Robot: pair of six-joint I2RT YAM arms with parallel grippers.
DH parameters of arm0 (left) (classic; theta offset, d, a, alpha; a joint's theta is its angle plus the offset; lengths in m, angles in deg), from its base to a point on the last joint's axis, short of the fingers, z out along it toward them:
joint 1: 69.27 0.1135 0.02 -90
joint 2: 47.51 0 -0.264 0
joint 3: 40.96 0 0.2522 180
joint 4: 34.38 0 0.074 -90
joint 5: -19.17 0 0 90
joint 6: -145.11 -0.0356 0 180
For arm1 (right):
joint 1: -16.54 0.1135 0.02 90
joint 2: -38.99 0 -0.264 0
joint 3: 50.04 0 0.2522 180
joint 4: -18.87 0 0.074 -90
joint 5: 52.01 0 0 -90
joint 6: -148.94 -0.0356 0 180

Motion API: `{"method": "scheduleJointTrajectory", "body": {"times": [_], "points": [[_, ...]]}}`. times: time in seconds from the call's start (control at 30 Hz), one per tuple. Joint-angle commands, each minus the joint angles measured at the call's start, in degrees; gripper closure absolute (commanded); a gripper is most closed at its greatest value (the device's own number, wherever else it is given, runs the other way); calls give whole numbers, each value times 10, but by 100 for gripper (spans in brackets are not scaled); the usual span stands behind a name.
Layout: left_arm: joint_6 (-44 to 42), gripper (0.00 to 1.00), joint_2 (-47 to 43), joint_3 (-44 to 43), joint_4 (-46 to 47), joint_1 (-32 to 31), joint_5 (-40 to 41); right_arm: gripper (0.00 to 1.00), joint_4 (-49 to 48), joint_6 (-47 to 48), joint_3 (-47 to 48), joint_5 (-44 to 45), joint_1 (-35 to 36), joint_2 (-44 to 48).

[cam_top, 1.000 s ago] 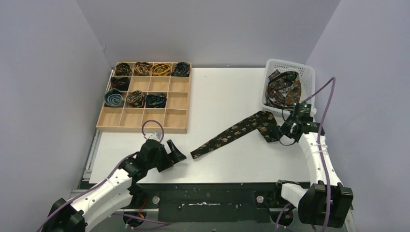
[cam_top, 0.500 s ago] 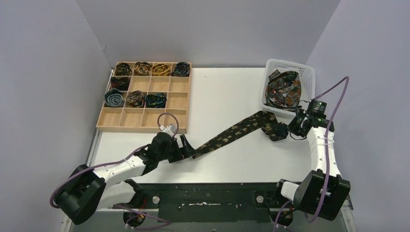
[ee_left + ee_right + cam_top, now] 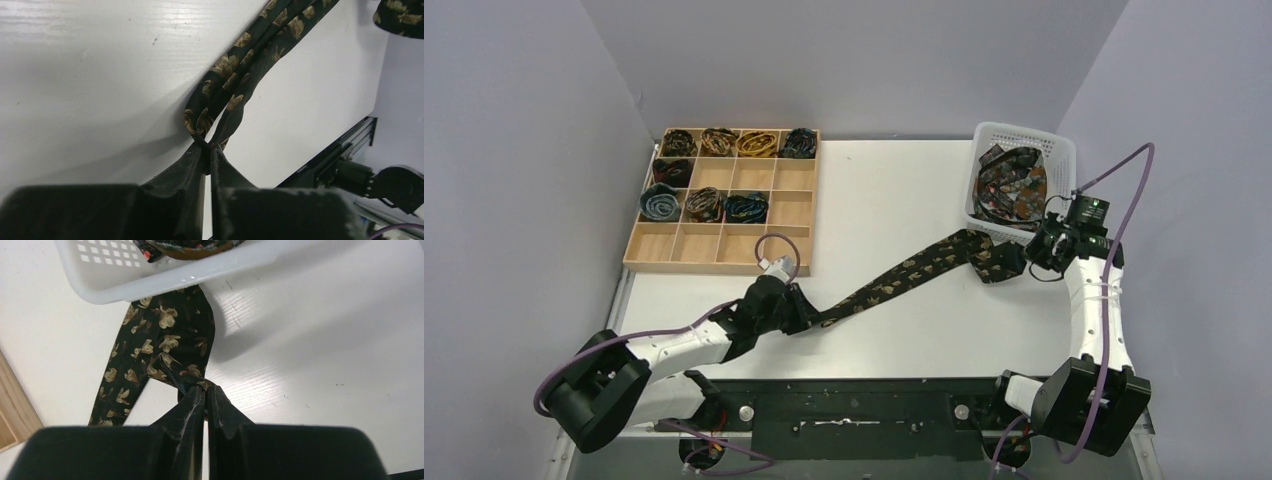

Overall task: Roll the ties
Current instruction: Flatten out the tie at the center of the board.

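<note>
A dark tie (image 3: 904, 272) with gold leaf print lies stretched slantwise across the white table. My left gripper (image 3: 809, 316) is shut on its narrow end (image 3: 212, 112). My right gripper (image 3: 1020, 262) is shut on its wide end (image 3: 170, 340), pinched between the fingertips (image 3: 192, 400) just beside the basket. Several rolled ties (image 3: 706, 203) sit as coils in the wooden tray's compartments. More loose ties (image 3: 1012, 186) are heaped in the white basket.
The wooden compartment tray (image 3: 784, 245) stands at the back left, its front row bare. The white plastic basket (image 3: 1058, 150) is at the back right, its wall (image 3: 150, 277) close above my right fingers. Purple cables loop from both wrists.
My left arm reached right to the tie's narrow end and shut on it. My right gripper drew the wide end right and back, pulling the tie straighter.
</note>
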Motion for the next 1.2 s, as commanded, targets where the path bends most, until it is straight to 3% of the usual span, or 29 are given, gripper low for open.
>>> {"method": "scheduleJointTrajectory", "body": {"times": [0.0, 0.07, 0.13, 0.3, 0.43, 0.57, 0.67, 0.73, 0.87, 0.9, 0.97, 1.1, 1.17], "points": [[27, 100, -58, 43, 36, -1, 30, 100, 30, 24, 58, 4, 11, 20], [46, 100, -108, 68, 54, 2, 38, 100, 43, 19, 59, -12, 16, 46], [52, 100, -170, 76, 14, 6, 52, 100, 58, 15, 62, -42, 23, 71], [74, 100, -317, 45, -209, 24, 99, 100, 82, -8, 75, -129, 75, 116], [97, 100, -438, -14, -409, 32, 184, 100, 63, -49, 77, -188, 97, 162], [124, 100, -510, -53, -529, 35, 231, 100, 97, -76, 129, -153, 97, 169], [135, 100, -520, -75, -566, 34, 247, 100, 139, -64, 129, -61, 93, 140], [142, 100, -513, -88, -584, 34, 254, 100, 138, -55, 91, -17, 76, 114], [138, 100, -491, -82, -581, 35, 249, 100, 55, -49, -48, -21, 13, 68], [136, 100, -486, -77, -574, 34, 246, 95, 39, -48, -66, -18, 2, 56], [129, 100, -473, -71, -559, 34, 245, 51, 9, -50, -87, 4, -9, 43], [111, 100, -456, -78, -556, 35, 261, 39, -29, -57, -59, 50, -14, 52], [106, 100, -452, -80, -551, 35, 268, 35, -41, -45, -32, 4, -12, 57]]}}
